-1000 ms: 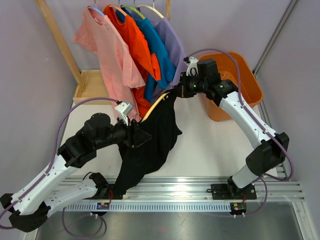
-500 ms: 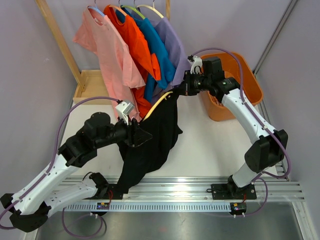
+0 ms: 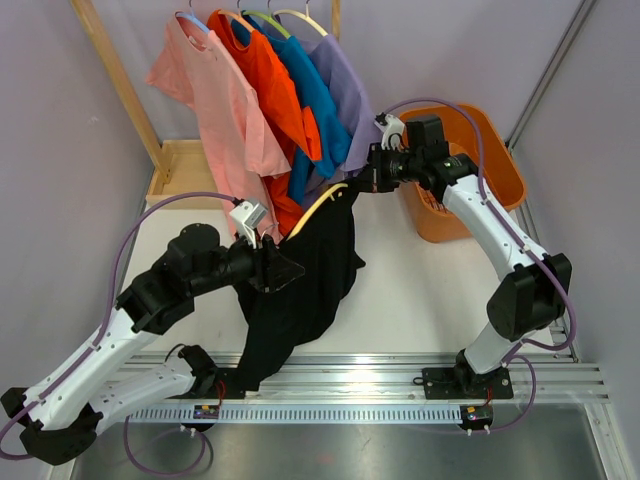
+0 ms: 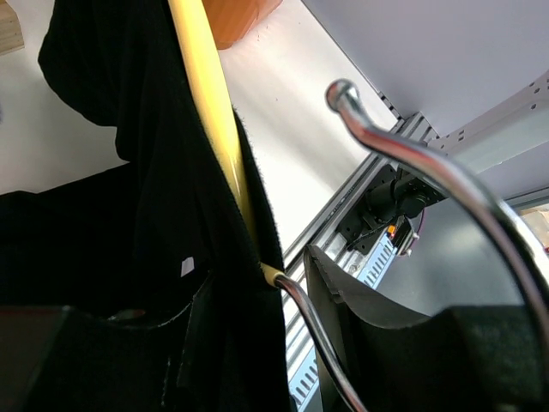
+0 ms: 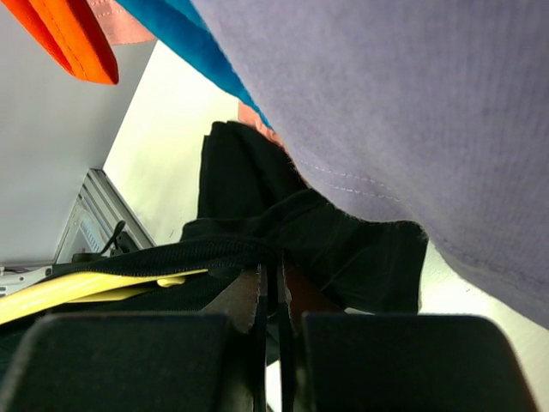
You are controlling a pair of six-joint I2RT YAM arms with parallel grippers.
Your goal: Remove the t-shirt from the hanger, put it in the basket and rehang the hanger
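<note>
Peel the black t-shirt [image 3: 300,290] off by its far shoulder, along the yellow hanger [image 3: 318,207] rather than across it, with the neck braced. Runs near-left to far-right, hem trailing near, slung above the worktop [image 3: 420,285]. Clamped by left hand [image 3: 289,270] at the hanger neck; pinched at shoulder cloth by right hand [image 3: 368,183], fingers together.

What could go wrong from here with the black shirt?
The right pincer nips only a thin fold of the black t-shirt; it might slip free. The hanging purple t-shirt hangs close over that pincer and could get dragged along. Black cloth bunches at the left pincer gripping the yellow metal-hooked hanger, so it may jam there.
</note>
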